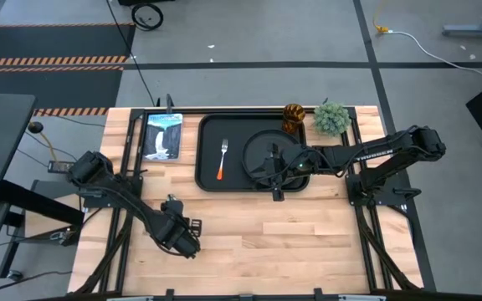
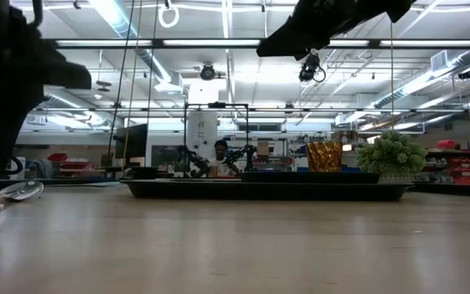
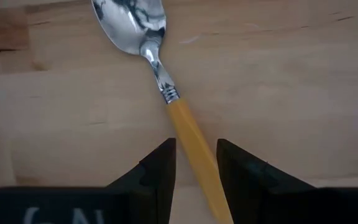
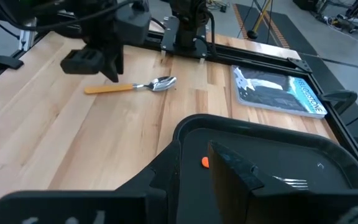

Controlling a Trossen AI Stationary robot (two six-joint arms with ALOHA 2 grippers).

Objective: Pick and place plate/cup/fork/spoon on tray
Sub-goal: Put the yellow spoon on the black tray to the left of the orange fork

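Over the tabletop [image 1: 308,242], left gripper [image 3: 194,163] straddles the spoon [image 3: 160,74] handle, jaws parted, aligned for a pinch; right gripper [image 4: 194,163] released above the tray [image 1: 212,180], plate [image 1: 258,146] delivered
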